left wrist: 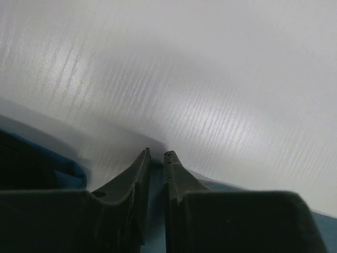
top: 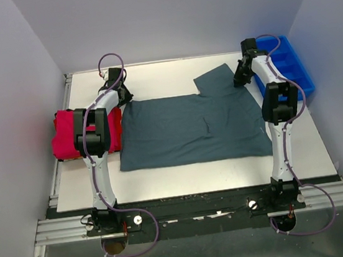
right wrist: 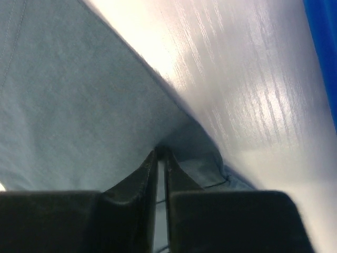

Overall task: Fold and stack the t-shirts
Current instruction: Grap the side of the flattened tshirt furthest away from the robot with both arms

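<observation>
Red folded cloth t-shirts (top: 65,132) are stacked; the flat grey-teal cloth t-shirt (top: 190,129) is yet to be folded, pinched by the right end effector (right wrist: 160,153), while the left end effector (left wrist: 156,153) is nearly pressed together, hold unclear.

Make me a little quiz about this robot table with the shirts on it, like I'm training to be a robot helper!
1. True or false: the grey t-shirt is folded up small.
2. What colour is the folded t-shirt at the left edge of the table? A red, B yellow, C green.
3. Fill in the gap: the blue bin sits at the far ____ corner of the table.

Key: 1 false, it lies spread out flat. 2 A. 3 right.
</observation>
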